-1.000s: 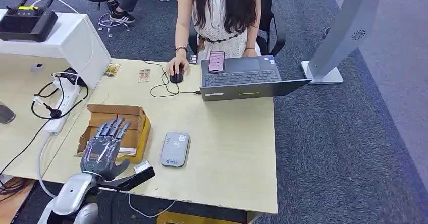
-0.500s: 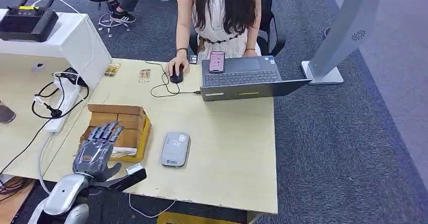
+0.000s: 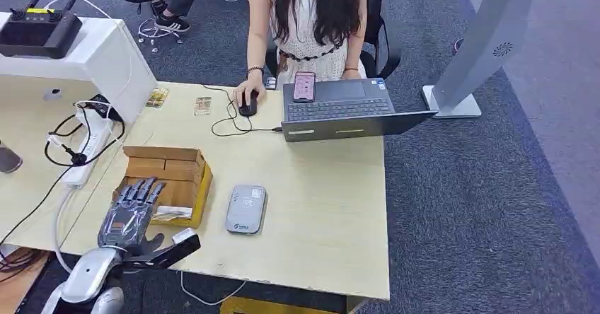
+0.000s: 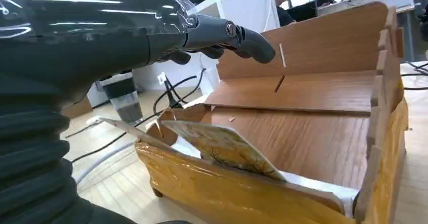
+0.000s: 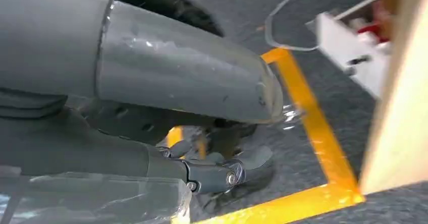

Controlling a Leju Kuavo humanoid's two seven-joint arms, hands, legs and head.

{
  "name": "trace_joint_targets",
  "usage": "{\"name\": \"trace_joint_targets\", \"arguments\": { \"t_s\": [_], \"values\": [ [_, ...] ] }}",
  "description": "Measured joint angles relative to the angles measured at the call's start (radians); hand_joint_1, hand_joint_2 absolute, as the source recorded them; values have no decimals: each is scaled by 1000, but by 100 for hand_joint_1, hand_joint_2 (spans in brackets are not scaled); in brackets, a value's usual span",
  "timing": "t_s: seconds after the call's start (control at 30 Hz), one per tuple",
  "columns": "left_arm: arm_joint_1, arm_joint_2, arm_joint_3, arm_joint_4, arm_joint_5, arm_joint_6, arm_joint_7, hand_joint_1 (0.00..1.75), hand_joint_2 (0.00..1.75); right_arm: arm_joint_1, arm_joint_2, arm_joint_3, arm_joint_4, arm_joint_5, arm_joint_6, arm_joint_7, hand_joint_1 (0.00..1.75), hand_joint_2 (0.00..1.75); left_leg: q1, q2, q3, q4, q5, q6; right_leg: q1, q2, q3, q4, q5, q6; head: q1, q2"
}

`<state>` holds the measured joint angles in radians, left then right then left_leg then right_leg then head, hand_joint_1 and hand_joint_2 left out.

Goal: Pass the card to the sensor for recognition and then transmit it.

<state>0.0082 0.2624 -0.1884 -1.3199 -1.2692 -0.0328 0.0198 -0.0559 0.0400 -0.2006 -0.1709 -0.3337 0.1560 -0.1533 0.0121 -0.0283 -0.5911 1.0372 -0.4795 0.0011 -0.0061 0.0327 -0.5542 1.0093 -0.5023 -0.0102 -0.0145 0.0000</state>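
Note:
A patterned card (image 3: 172, 212) leans inside the near end of a wooden box (image 3: 170, 164) on the table; in the left wrist view the card (image 4: 228, 146) tilts against the box's near wall (image 4: 242, 193). My left hand (image 3: 131, 211) hovers at the box's near left corner, fingers spread and straight, holding nothing. Its fingers (image 4: 222, 33) reach out above the card without touching it. The grey card sensor (image 3: 245, 208) lies flat just right of the box. My right hand (image 5: 214, 172) hangs beside the table's edge over the floor, fingers loose and empty.
A person sits at the far side with a hand on a mouse (image 3: 246, 106) beside a laptop (image 3: 347, 111) with a phone on it. A power strip and cables (image 3: 85, 144) lie left of the box. A white stand (image 3: 78, 52) rises at back right.
My left hand has drawn back toward me and slightly left, from over the box's middle to its near corner. The card, box and sensor have not moved.

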Motion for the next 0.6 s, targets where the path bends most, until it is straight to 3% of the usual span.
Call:
{"name": "trace_joint_targets", "arguments": {
  "t_s": [0.4, 0.47, 0.6],
  "values": [
    [6, 0, 31, 109, 43, 147, 0, 0, 175, 65, -32, 143, 10, 162, 67, 112, 0, 0, 1, 0, 0, 0, 0, 0, 0, 0, 0, 0, 0, 0, 0, 0],
    [8, 0, 37, 131, 51, 181, 2, 0, 175, 83, -38, 170, 24, 193, 82, 107, 0, 0, 1, 0, 0, 0, -1, -1, 0, 0, 0, 0, -1, 0, 0, 0],
    [23, 10, 43, 159, 71, 258, -2, 0, 175, 117, -58, 236, 94, 238, 124, 21, 0, 0, 0, 0, 0, 0, -1, 0, 0, 0, 0, 0, -1, 0, 1, 0]
  ]
}}
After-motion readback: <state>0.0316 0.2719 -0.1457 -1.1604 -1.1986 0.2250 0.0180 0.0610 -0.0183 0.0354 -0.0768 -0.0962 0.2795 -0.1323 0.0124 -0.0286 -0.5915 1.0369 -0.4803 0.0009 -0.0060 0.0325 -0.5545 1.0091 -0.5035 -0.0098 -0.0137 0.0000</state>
